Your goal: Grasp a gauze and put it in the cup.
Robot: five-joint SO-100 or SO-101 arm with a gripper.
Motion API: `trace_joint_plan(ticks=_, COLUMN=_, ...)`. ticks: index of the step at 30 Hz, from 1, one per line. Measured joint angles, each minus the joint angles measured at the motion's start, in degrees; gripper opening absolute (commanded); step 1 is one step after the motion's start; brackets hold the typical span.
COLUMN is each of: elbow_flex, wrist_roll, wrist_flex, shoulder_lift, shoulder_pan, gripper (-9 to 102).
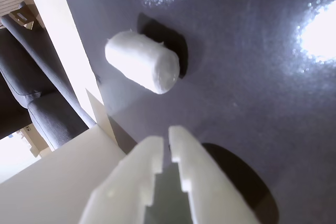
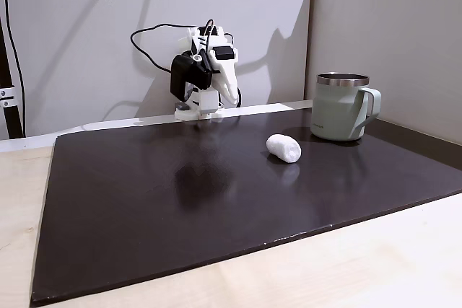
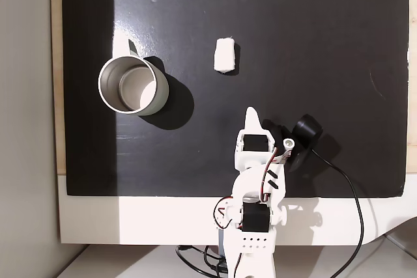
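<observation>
The gauze (image 1: 143,61) is a small white roll lying on its side on the black mat, ahead of my gripper (image 1: 165,139) in the wrist view. The white fingers stand pressed nearly together with nothing between them. In both fixed views the gauze (image 2: 284,147) (image 3: 225,55) lies in the open, well apart from the gripper (image 2: 232,97) (image 3: 251,116), which hangs folded close to the arm's base. The cup (image 2: 339,110) (image 3: 100,86), pale sage green with a steel rim, stands upright beside the gauze with its handle turned away from it. Its inside looks empty.
A black mat (image 2: 180,200) (image 3: 326,30) covers most of the light wooden table. Walls close in behind the arm and past the cup. Black cables (image 3: 348,193) trail from the arm's base. A grey chair (image 1: 37,87) shows beyond the table edge.
</observation>
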Motion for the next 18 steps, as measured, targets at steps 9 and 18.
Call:
trace_joint_plan(ticks=9, elbow_flex=-0.62, wrist_roll=-6.86, wrist_flex=0.79, shoulder_lift=0.00, shoulder_pan=3.25, gripper=0)
trace_joint_plan(ticks=18, elbow_flex=-17.75, wrist_roll=-27.86, wrist_flex=7.56, shoulder_lift=-9.84, shoulder_pan=5.10, gripper=15)
